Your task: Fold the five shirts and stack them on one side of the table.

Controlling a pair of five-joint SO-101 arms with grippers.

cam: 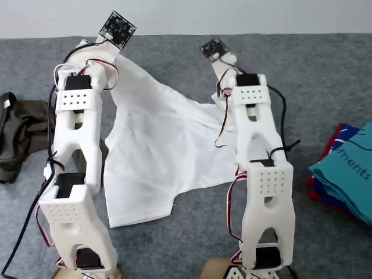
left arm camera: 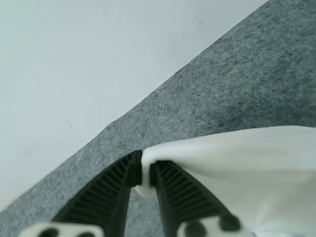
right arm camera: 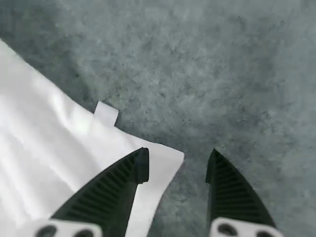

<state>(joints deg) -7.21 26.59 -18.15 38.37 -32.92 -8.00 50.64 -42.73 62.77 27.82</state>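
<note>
White shirt (cam: 163, 157) mid-frame: my left tool (left arm camera: 143, 168) pinches its edge for folding; right tool (right arm camera: 178, 157) spread over a corner.

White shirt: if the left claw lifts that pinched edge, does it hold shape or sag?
Likely floppy: the white shirt drapes and creases from where the left claw pinches it. Probably light: a small pinch holds the edge. The grey felt-like table may drag on it, so the trailing hem could bunch.
</note>
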